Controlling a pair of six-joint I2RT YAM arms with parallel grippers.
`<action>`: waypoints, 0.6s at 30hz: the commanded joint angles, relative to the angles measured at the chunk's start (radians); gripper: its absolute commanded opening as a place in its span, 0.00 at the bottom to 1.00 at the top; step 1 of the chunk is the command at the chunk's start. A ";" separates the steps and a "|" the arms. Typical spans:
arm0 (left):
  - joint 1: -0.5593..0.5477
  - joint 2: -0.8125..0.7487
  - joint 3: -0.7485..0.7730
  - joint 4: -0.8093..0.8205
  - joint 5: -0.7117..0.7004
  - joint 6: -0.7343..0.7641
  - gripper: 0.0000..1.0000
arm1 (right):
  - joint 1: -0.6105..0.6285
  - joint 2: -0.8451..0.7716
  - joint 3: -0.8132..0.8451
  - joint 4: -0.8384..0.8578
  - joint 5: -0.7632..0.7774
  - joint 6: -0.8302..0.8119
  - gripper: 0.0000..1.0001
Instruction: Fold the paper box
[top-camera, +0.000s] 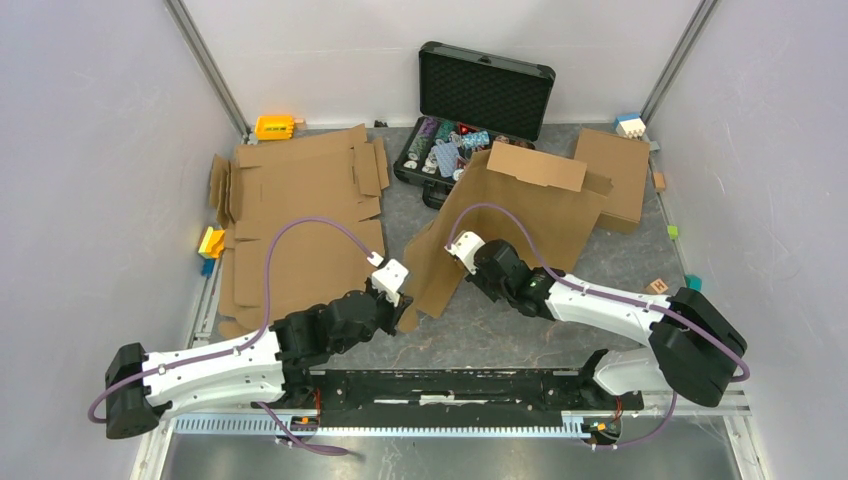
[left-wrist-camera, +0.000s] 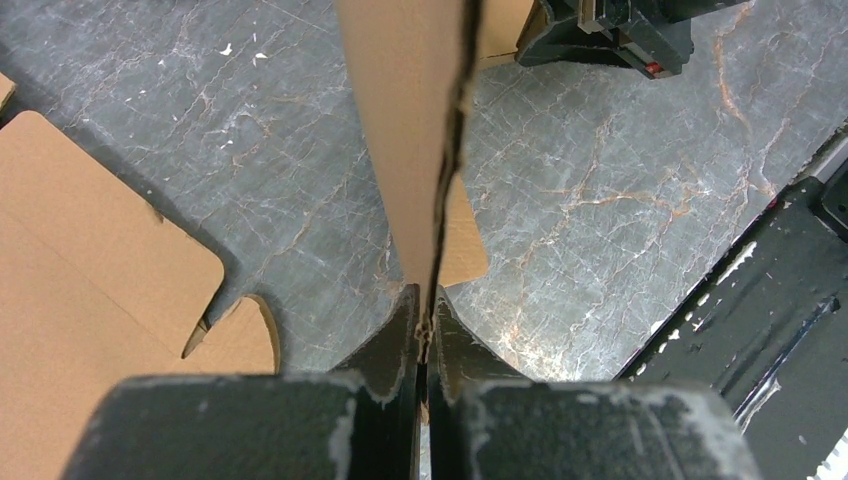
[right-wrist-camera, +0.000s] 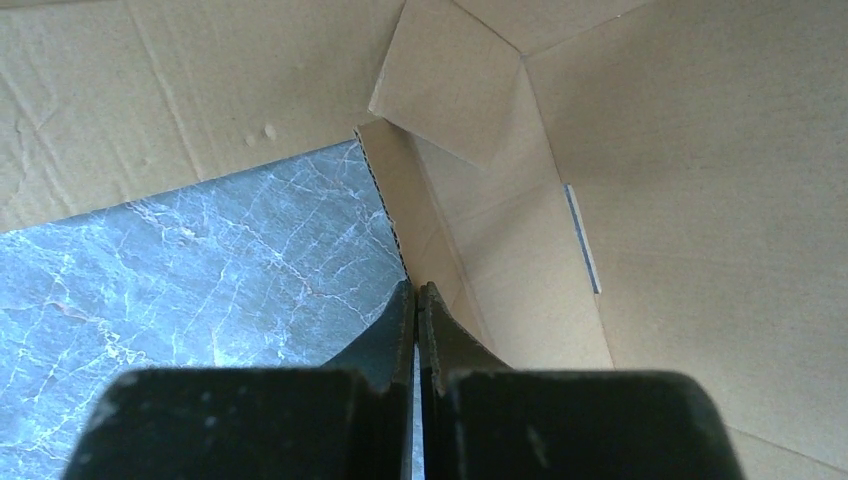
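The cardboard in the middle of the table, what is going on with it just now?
Two robot arms are working on the paper box, a cut cardboard sheet standing partly raised off the table. The left gripper is shut on its edge. The right gripper is shut too, right at another edge of it, but a grip there cannot be confirmed. One flap at the top is bent over; the box is not yet formed.

The paper box (top-camera: 520, 215) is showing as matt brown corrugated cardboard, its cut edges rough and fluted. The worktop (left-wrist-camera: 600, 200) is looking like smooth dark grey stone-patterned sheet, faintly glossy, with pale veins. The left hand (left-wrist-camera: 425, 305) is appearing as matt black plastic, scuffed pale along its edges. The black case (top-camera: 485, 95) is showing dimpled foam lining.
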 joint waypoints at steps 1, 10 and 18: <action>-0.007 -0.005 -0.020 0.040 0.022 -0.050 0.02 | 0.014 -0.033 0.022 0.099 -0.074 0.008 0.00; -0.006 -0.040 -0.040 0.062 -0.041 -0.118 0.02 | 0.046 -0.041 -0.037 0.115 -0.113 -0.003 0.02; -0.005 -0.044 -0.039 0.068 -0.022 -0.132 0.02 | 0.073 0.006 -0.042 0.124 -0.022 0.006 0.01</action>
